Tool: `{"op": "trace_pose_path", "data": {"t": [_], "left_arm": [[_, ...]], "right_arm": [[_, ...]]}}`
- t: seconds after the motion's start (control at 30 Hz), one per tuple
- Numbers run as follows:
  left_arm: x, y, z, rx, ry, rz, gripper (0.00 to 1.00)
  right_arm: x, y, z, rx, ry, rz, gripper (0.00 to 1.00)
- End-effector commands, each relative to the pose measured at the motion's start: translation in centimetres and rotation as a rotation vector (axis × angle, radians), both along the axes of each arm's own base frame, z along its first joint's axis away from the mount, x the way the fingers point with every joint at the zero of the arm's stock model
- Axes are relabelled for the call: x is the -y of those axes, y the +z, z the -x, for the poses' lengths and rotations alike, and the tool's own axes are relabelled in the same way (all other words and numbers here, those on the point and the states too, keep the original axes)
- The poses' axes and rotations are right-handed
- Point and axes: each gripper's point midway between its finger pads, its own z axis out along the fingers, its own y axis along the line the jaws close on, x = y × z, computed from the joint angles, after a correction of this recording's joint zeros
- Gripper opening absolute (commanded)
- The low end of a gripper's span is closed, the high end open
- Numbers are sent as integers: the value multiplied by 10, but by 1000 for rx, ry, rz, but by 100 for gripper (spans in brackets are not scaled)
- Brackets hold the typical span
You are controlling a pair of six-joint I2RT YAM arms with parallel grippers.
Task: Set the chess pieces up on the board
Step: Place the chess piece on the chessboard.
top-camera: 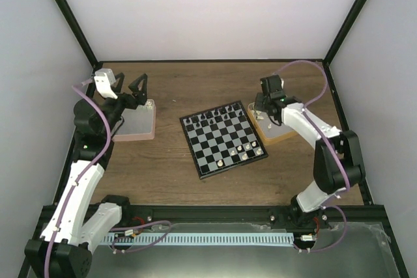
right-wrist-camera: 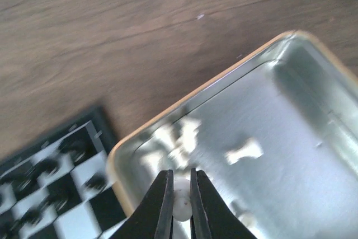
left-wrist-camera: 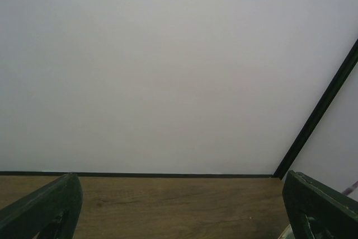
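The board (top-camera: 218, 142) lies mid-table with black chessmen along its far rows and a few cream-white chess pieces (top-camera: 242, 156) near its front edge. My right gripper (top-camera: 266, 112) hangs over the orange-tan tray (top-camera: 281, 137) to the board's right. In the right wrist view that gripper (right-wrist-camera: 180, 182) is shut on a small white chess piece (right-wrist-camera: 181, 206), pinched between both fingertips well above the tray's metal floor (right-wrist-camera: 291, 132). Loose white pieces (right-wrist-camera: 243, 150) lie in the tray. My left gripper (top-camera: 130, 88) stands open and holds nothing, its fingers (left-wrist-camera: 50, 208) wide apart.
A pink tray (top-camera: 138, 127) sits below the left gripper at the far left. The board's corner (right-wrist-camera: 50, 194) with dark pieces lies just left of the orange-tan tray's rim (right-wrist-camera: 224, 76). White walls and black frame posts (left-wrist-camera: 319, 116) enclose the wooden table (top-camera: 163, 174).
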Motion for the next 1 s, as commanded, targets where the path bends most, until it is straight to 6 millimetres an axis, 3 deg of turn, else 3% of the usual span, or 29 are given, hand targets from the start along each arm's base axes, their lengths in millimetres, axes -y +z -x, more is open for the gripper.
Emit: {"op": "trace_pose_path", "data": {"t": [0.0, 0.13, 0.3, 0.63, 0.83, 0.97], "left_arm": [[-2, 15, 9, 53, 4, -3, 100], [-1, 20, 13, 67, -7, 5, 100], [-2, 26, 18, 90, -4, 4, 100], [-10, 19, 12, 83, 52, -23, 100], [-11, 11, 6, 67, 64, -35, 100], [-7, 9, 5, 73, 39, -33, 100]], "right_arm": [[-39, 11, 41, -25, 81, -40, 6], [-79, 27, 75, -14, 197, -87, 6], [-109, 32, 109, -15, 304, -135, 7], [-152, -8, 151, -121, 488, -107, 7], [-189, -25, 170, -164, 633, -47, 7], [-192, -37, 172, -189, 638, -16, 7]]}}
